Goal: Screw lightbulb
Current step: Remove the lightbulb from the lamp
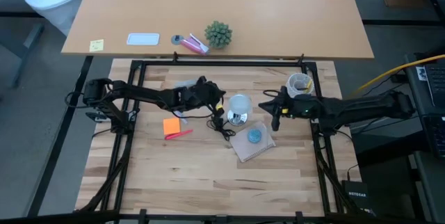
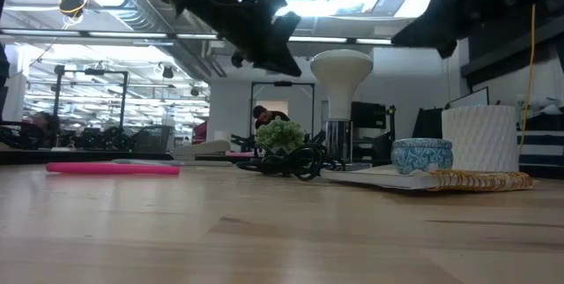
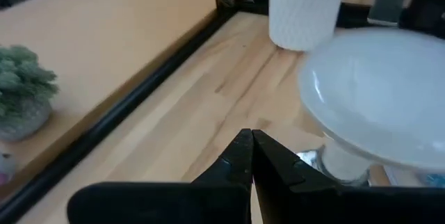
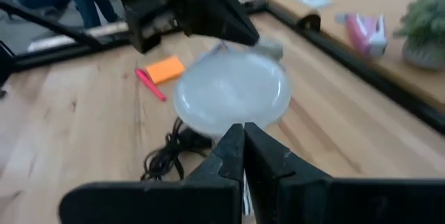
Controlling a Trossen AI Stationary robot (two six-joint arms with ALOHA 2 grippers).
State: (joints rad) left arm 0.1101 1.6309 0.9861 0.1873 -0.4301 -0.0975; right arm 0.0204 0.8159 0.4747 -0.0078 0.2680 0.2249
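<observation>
Closest to the low camera, bare wooden table (image 2: 264, 240); farther back the lightbulb (image 1: 239, 104) stands upright in its metal socket (image 2: 338, 149); left gripper (image 1: 220, 104) hangs just beside it, clenched, empty; right gripper (image 1: 267, 106) near, likewise clenched, empty

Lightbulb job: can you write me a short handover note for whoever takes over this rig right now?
Left gripper: shut, empty, raised just left of the bulb.
Right gripper: shut, empty, raised just right of it.
Frosted white globe lightbulb: standing upright in the shiny metal socket with black cord, mid-table.
Done: bulb sits in the socket; whether it is fully screwed home cannot be told.
Left: check tightness, finish turning if loose, then withdraw both arms.
</observation>
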